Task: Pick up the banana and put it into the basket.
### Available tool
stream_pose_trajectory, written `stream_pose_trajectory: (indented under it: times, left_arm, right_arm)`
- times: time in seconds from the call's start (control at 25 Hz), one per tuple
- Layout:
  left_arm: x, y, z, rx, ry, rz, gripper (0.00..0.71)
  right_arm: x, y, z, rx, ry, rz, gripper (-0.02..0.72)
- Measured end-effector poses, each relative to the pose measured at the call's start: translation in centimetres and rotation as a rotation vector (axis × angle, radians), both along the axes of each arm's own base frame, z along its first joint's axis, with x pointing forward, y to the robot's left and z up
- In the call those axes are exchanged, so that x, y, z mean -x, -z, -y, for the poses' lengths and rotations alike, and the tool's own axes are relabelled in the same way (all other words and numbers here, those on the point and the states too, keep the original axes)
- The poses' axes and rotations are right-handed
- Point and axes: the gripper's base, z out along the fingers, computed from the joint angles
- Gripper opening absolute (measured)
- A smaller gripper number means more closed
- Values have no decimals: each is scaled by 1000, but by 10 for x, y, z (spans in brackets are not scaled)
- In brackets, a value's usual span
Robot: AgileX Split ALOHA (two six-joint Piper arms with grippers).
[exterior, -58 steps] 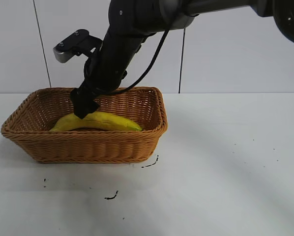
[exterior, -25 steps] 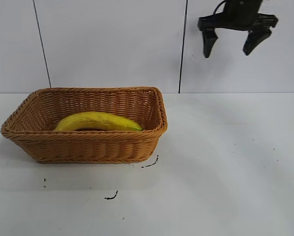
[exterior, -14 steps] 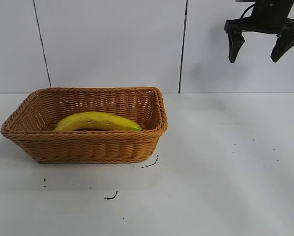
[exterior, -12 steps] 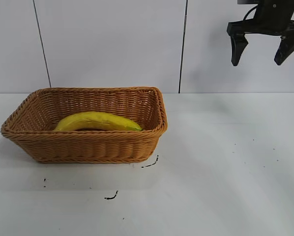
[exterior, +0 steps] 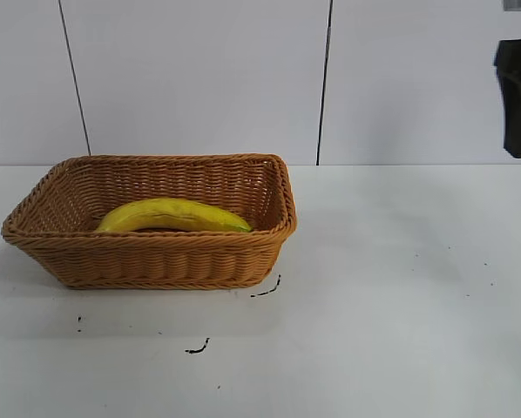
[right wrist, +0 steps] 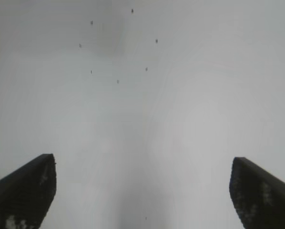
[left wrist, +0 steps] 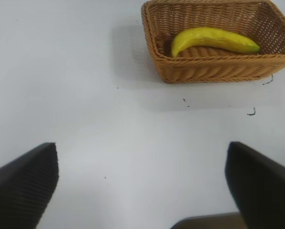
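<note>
**Banana lies in the basket, both arms clear**

Exterior view: the banana (exterior: 172,214) lies lengthwise inside the basket (exterior: 156,258), which sits on the left part of the white desk (exterior: 400,296). A few dark marks (exterior: 266,289) dot the desk just in front of the basket. One dark finger of the right gripper (exterior: 519,104) shows at the right edge, high above the desk and well apart from the basket.

Left wrist view: the left gripper (left wrist: 142,183) hangs over bare desk with its jaws released and spread wide, the basket and banana farther off.

Right wrist view: the right gripper's jaws stand released, wide apart, over speckled desk.
</note>
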Motion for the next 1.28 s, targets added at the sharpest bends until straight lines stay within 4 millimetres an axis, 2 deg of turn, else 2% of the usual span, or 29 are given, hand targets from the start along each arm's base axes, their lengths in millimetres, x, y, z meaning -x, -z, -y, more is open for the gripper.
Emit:
stream_pose_trajectory:
  times: [0.08,0.28,0.52,1.0,1.28]
  left_arm:
    - [0,0,0,0,0,0,690]
    - [0,0,0,-1,-1,0,690]
    - [0,0,0,-1,-1,0,690]
    - [0,0,0,-1,-1,0,690]
    - [0,0,0,-1,-1,0,690]
  right_arm:
    - [27,5,0,-8,-1,49,692]
    - [85,17,-1,-45,-2,293,692]
    - [140,30,0,-60,-5,489,692]
    - [202,19,2,-80,-15,898,692]
    - [205,19,1,-86,-17,912,692]
